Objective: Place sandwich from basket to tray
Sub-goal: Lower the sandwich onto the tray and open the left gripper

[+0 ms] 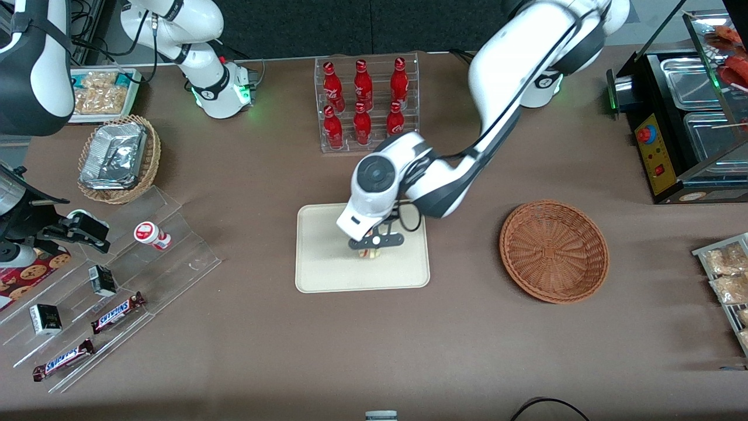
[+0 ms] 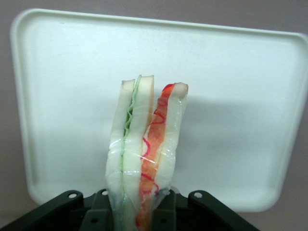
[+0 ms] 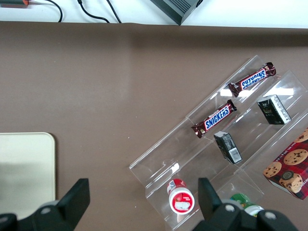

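The left arm's gripper (image 1: 370,250) hangs over the middle of the cream-beige tray (image 1: 327,275) and is shut on the sandwich (image 1: 368,254). In the left wrist view the sandwich (image 2: 144,144) is a wrapped wedge of white bread with green and red filling, clamped between the black fingers (image 2: 166,211) of the gripper (image 2: 137,214), with the tray (image 2: 231,120) below it. I cannot tell whether the sandwich touches the tray. The reddish-brown wicker basket (image 1: 553,251) sits empty on the table toward the working arm's end.
A clear rack of red bottles (image 1: 366,102) stands farther from the front camera than the tray. Clear stepped racks with Snickers bars (image 1: 117,313) and small boxes, and a tan basket of foil packets (image 1: 118,158), lie toward the parked arm's end. A black food warmer (image 1: 684,126) and bagged snacks (image 1: 727,272) lie toward the working arm's end.
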### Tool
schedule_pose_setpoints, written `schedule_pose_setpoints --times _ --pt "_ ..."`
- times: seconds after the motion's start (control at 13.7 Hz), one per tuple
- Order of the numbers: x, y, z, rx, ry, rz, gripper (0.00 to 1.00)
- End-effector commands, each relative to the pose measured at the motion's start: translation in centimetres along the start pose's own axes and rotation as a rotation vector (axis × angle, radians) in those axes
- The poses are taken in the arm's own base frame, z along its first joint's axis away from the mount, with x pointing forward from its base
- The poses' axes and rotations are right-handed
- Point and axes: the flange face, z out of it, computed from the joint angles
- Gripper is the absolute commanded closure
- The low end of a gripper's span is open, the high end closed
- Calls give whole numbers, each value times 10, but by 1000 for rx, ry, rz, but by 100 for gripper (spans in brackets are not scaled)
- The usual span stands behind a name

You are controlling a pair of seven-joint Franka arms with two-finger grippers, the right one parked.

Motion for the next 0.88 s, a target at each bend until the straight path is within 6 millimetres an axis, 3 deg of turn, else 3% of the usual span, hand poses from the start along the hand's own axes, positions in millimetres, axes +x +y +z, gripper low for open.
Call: schedule_pose_setpoints --times 0.0,0.15,0.29,0.44,0.66,0.8 --pt "1 17 34 12 36 -28 83" --pt "-3 22 54 -7 35 -20 80" --pt "-4 22 68 8 39 -16 69" --pt "-7 25 66 11 48 -16 1" --pt "1 17 28 25 43 -65 0" --pt "21 -2 -30 -6 28 -123 0"
